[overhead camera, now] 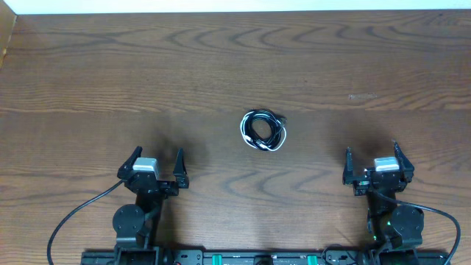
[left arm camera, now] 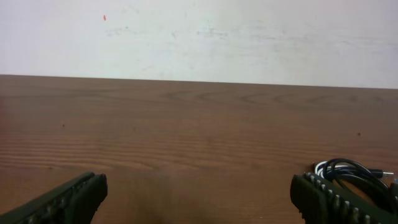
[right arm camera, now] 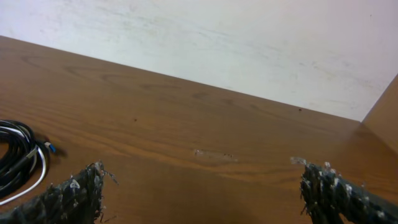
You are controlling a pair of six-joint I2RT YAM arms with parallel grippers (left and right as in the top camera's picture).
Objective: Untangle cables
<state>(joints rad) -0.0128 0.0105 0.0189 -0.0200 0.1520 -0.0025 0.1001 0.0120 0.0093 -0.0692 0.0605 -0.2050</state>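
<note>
The cables (overhead camera: 263, 130) lie as one small coiled bundle of black and white cords at the middle of the wooden table. The bundle also shows at the right edge of the left wrist view (left arm camera: 354, 174) and at the left edge of the right wrist view (right arm camera: 20, 158). My left gripper (overhead camera: 156, 163) is open and empty near the front left, well apart from the bundle. My right gripper (overhead camera: 373, 159) is open and empty near the front right, also apart from it. Their fingers frame bare wood in the wrist views (left arm camera: 199, 196) (right arm camera: 202, 193).
The wooden table (overhead camera: 221, 66) ends at a pale wall at the back (left arm camera: 199, 37). Thick black wires run from the arm bases at the front left (overhead camera: 73, 217) and front right (overhead camera: 441, 217). A faint scuff marks the wood (overhead camera: 362, 96).
</note>
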